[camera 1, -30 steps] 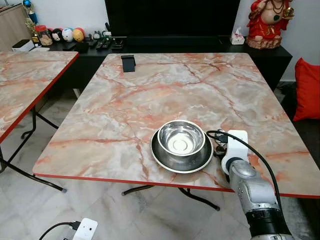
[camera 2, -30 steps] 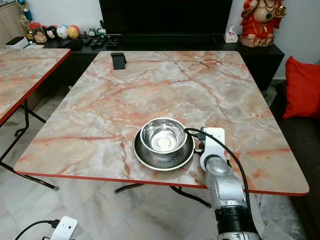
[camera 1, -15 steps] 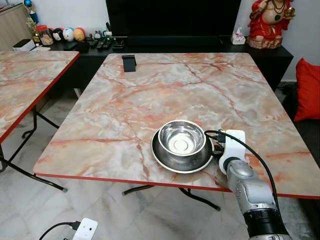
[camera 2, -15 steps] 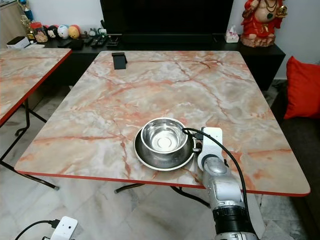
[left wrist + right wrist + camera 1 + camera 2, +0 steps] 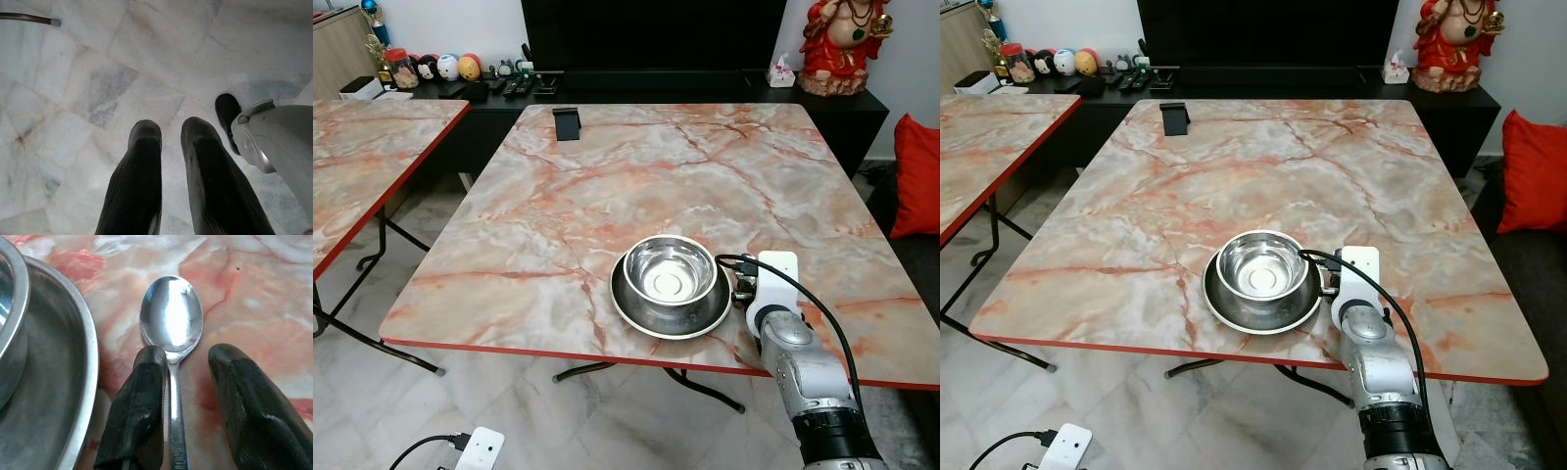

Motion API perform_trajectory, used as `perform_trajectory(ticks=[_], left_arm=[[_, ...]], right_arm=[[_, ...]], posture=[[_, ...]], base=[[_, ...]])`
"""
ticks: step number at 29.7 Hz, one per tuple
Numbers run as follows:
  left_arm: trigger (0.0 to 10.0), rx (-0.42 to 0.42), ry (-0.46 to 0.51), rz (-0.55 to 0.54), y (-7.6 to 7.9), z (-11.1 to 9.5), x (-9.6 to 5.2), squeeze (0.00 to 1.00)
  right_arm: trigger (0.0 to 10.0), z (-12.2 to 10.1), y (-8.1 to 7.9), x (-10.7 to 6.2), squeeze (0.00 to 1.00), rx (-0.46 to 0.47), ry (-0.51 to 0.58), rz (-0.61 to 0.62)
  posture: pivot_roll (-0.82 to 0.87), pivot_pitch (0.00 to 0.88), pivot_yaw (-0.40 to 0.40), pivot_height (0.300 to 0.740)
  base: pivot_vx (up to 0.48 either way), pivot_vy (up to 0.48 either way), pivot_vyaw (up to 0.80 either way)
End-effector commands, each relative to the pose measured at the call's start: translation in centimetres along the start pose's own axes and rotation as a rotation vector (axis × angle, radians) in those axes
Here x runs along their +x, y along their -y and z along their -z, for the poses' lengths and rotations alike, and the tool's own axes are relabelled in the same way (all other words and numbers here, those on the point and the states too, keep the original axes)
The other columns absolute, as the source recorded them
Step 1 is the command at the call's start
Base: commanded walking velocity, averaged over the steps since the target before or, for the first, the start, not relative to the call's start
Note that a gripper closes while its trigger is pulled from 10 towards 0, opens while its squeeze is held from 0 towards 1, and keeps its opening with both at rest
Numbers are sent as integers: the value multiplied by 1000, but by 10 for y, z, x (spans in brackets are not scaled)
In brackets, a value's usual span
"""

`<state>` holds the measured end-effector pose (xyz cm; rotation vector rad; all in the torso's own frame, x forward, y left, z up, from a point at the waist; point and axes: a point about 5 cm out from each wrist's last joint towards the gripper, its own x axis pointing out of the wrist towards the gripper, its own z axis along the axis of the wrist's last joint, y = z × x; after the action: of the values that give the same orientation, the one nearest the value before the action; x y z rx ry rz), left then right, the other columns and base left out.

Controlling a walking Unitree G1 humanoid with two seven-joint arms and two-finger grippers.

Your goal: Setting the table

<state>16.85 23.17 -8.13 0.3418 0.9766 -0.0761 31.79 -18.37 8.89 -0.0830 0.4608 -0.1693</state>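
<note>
Marble-pattern table (image 5: 607, 176) with red edging in front of the robot; a second table (image 5: 362, 157) of the same pattern stands to the left, apart from it. Count on the main table: one steel plate (image 5: 636, 315), one steel bowl (image 5: 669, 269) sitting inside the plate, one spoon (image 5: 172, 323), one small black stand (image 5: 566, 123) at the far left corner. Plate and bowl lie near the front edge, right of centre. Spoon lies flat on the table just right of the plate rim, bowl end pointing away from the wrist, handle running back between the fingers. Right gripper (image 5: 188, 382) is low over the table at the plate's right side; its two fingers are apart, one finger (image 5: 139, 401) touching or nearly touching the spoon handle, the other clear of it, so the spoon is not clamped. The spoon does not touch the plate rim. Left gripper (image 5: 171, 147) hangs over the pale tiled floor (image 5: 98, 63), its two fingers slightly apart with nothing between them. Far side: one dark low cabinet (image 5: 705, 88) carrying small ornaments, and one red figurine (image 5: 842, 44) at the right end. One red cushion (image 5: 915, 176) at far right. The left gripper's white housing over the floor near left.
</note>
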Motion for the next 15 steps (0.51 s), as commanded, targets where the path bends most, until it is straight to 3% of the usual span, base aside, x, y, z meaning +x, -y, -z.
perform_trajectory(ticks=[1,10,15], left_arm=[[10000,19,-4,-15,-6,1,-1,0],[10000,20,-4,-14,-6,1,-1,0],[10000,19,-3,-14,-5,1,-1,0]], right_arm=[[10000,-4,-1,1,0,-10,15,6],[10000,-11,1,0,0,11,59,20],[10000,-33,2,-4,0,46,232,24]], posture=[[-10,0,39,740],[-11,0,40,740],[-12,0,40,740]], base=[[0,0,0],[0,0,0],[0,0,0]])
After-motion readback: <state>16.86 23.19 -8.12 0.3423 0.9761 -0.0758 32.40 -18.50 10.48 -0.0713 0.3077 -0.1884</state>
